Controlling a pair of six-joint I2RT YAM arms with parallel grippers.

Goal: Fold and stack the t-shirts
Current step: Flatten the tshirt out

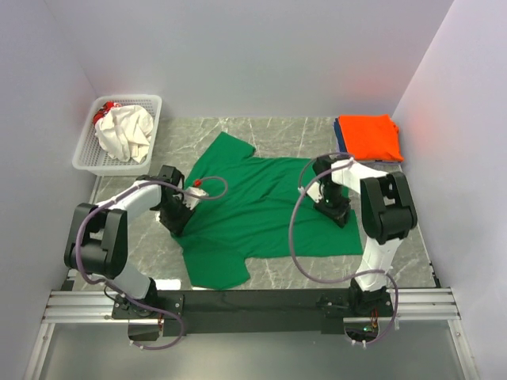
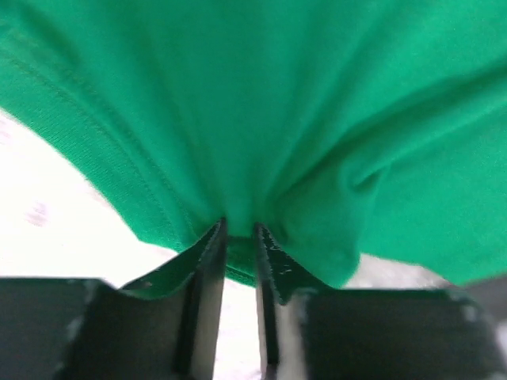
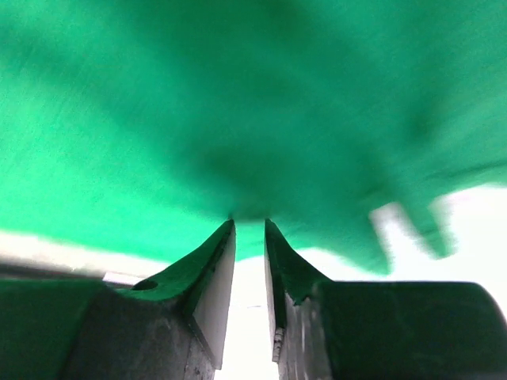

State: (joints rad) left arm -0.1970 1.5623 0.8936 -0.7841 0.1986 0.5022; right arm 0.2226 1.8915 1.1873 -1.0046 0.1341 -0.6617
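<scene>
Reaching forward and bent low over the table: both arms, one at each side of the green t-shirt [image 1: 253,207].
- Left gripper [image 1: 179,215]: tilted down at the shirt's left edge, between the two sleeves. In the wrist view its fingers [image 2: 207,269] stand nearly together, with a pucker of green hem loose beneath the tips.
- Right gripper [image 1: 337,212]: tilted down at the shirt's right edge. The wrist view is blurred, but the fingers [image 3: 218,273] sit close together with green cloth loose beneath the tips.
- Green t-shirt: spread flat mid-table, sleeves toward the left.
- Orange t-shirt [image 1: 370,136]: folded at the far right corner, lying on a blue t-shirt [image 1: 338,133] of which only an edge shows.
- Cream-white t-shirt [image 1: 127,131]: crumpled in the white lattice basket [image 1: 85,155] at the far left corner.
- Table [image 1: 301,131]: grey marble pattern.
- Walls [image 1: 253,55]: plain and pale on three sides.
</scene>
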